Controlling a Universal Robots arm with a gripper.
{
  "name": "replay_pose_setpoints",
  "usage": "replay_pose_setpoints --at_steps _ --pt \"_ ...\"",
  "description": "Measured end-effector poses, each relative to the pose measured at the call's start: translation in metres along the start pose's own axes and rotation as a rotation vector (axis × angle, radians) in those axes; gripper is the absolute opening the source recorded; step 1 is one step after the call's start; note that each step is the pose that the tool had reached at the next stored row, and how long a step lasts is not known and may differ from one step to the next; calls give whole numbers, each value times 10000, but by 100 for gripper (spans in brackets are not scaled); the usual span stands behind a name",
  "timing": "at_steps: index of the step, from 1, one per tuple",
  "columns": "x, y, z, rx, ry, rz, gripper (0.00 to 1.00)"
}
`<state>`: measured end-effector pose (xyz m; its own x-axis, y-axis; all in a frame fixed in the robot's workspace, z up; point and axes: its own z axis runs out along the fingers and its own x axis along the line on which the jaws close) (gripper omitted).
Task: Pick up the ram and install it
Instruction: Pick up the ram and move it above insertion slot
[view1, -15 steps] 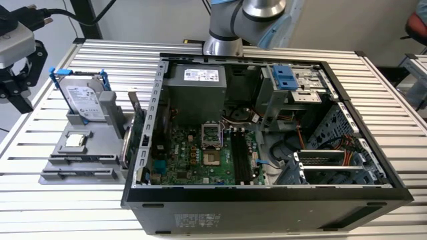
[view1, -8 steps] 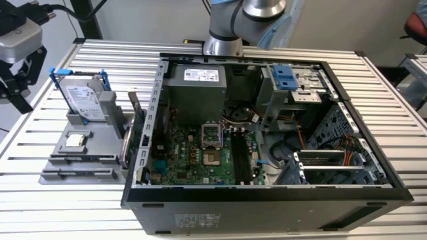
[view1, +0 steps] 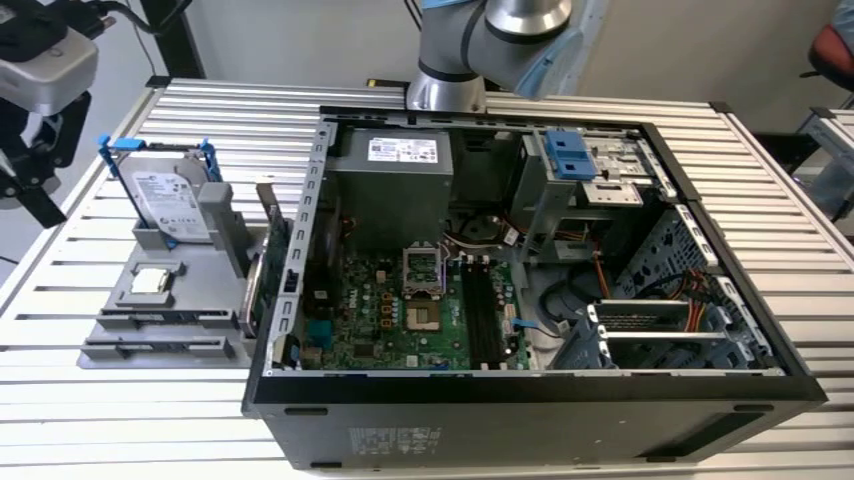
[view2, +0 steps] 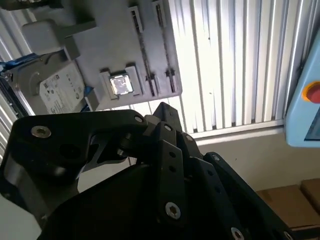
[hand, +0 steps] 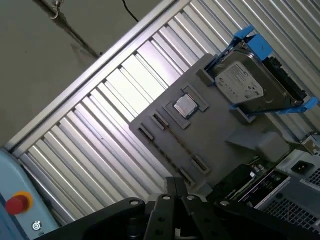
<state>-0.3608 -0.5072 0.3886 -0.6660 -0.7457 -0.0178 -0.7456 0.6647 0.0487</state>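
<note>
We are looking at the gripper (view1: 38, 195). It is hanging high over the table (view1: 781, 200) at the exterior view's left, above the gray tray (view1: 187, 300). It is closed, and it is not holding anything.

We are finding the ram. In the second wrist view, the two long thin grooves (view2: 141, 50) in the tray are holding ram sticks. The hard drive (view1: 167, 200) is standing in its blue frame at the far end of the tray. Inside the open computer case (view1: 534, 400), the black slots (view1: 481, 310) are lying on the green motherboard (view1: 387, 320). Nothing is sitting in them.

We are thinking the ram is very light, thin and stiff, like a flat little ruler. It is also easy to hurt. It will not bend, so a hard push at a slant could snap it or the slot. We are thinking the best place to hold it is by its two flat sides near the middle of the top edge, away from the bottom edge that goes into the slot. It needs a soft but firm squeeze, because a smooth board can slip.
</note>
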Motion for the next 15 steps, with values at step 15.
replay_pose_setpoints --at_steps 15 --pt "-2 -2 -1 173 -62 -2259 0"
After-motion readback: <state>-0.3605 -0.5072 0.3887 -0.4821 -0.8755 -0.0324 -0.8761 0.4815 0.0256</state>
